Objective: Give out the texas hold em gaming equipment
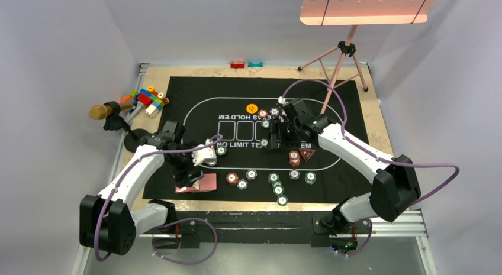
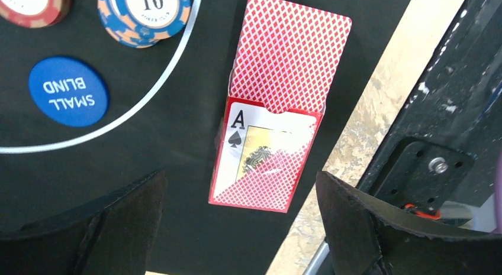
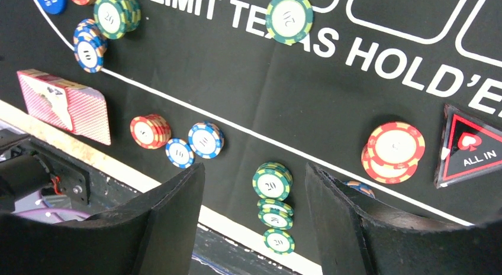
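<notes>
microphone (image 1: pixel 102 111) and toy bricks (image 1: pixel 146 99) are sitting off the far-left corner of the black mat (image 1: pixel 201 89). next to the right, the left gripper (image 1: pixel 190 175) is hovering over the mat's near-left corner, its jaws standing fully wide and gripping nothing. in its wrist view the card pack (image 2: pixel 263 168) is lying flat on the mat between the two fingers (image 2: pixel 118 227). the pack's long axis is running away from the fingers and leaning slightly right. an ace of spades is showing through its window, and red-backed cards (image 2: pixel 290 50) are sticking out of the far end. the pack is lying outside the white oval line, its near corner reaching the mat's edge. the blue disc (image 2: pixel 68 91) is lying inside the line, to the left. striped chips (image 1: pixel 242 184) are lying scattered along the mat's near side, and the orange disc (image 1: pixel 251 108) is sitting on the far side. the right gripper (image 1: pixel 273 132) is hanging over the middle of the mat, its jaws partly apart and empty. a red chip stack (image 1: pixel 294 158) is standing just beside the red triangle marker (image 1: pixel 306 154), whose tip appears to be pointing toward the near edge.
</notes>
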Controlling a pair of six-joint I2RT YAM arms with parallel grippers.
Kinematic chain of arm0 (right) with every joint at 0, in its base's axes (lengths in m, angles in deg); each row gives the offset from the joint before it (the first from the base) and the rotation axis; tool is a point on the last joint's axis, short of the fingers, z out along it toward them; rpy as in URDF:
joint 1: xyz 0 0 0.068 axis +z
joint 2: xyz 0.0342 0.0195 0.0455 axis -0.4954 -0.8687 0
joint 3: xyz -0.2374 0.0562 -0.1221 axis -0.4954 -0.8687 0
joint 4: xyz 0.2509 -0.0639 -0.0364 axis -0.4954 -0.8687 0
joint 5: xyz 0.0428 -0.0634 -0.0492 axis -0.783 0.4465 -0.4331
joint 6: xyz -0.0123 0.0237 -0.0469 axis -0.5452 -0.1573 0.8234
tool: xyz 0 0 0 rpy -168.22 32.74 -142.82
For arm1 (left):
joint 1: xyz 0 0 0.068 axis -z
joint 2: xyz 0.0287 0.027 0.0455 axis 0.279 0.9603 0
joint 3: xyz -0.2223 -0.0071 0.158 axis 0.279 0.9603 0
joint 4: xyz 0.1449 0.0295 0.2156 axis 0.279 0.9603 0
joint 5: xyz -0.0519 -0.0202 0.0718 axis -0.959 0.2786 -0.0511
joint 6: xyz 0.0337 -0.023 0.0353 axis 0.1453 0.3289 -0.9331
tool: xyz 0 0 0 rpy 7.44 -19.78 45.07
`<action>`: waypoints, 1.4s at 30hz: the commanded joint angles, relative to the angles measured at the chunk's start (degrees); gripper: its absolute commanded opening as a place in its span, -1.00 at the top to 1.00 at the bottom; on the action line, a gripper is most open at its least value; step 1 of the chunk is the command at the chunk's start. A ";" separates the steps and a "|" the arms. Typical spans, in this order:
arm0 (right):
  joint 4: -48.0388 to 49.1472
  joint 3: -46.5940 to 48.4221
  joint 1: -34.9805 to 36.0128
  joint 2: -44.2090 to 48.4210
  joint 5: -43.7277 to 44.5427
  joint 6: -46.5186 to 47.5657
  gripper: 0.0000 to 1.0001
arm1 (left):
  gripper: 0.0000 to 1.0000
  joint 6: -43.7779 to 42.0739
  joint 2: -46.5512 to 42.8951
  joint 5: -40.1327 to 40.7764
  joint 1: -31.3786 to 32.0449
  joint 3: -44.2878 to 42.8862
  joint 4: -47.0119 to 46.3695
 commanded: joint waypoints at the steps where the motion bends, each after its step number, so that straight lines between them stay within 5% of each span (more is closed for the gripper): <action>1: 1.93 3.78 -0.05 -0.52 -2.31 2.27 -0.34 | -0.99 -9.43 2.83 -0.75 0.75 0.98 -3.08; 32: 2.93 3.48 -6.12 0.33 -6.51 2.04 -0.32 | -0.98 -2.93 8.41 10.91 12.09 12.68 -16.07; 42: 12.58 -1.95 -6.16 0.89 -19.37 -2.59 -0.29 | 0.12 -1.54 2.07 9.36 12.09 11.91 -14.34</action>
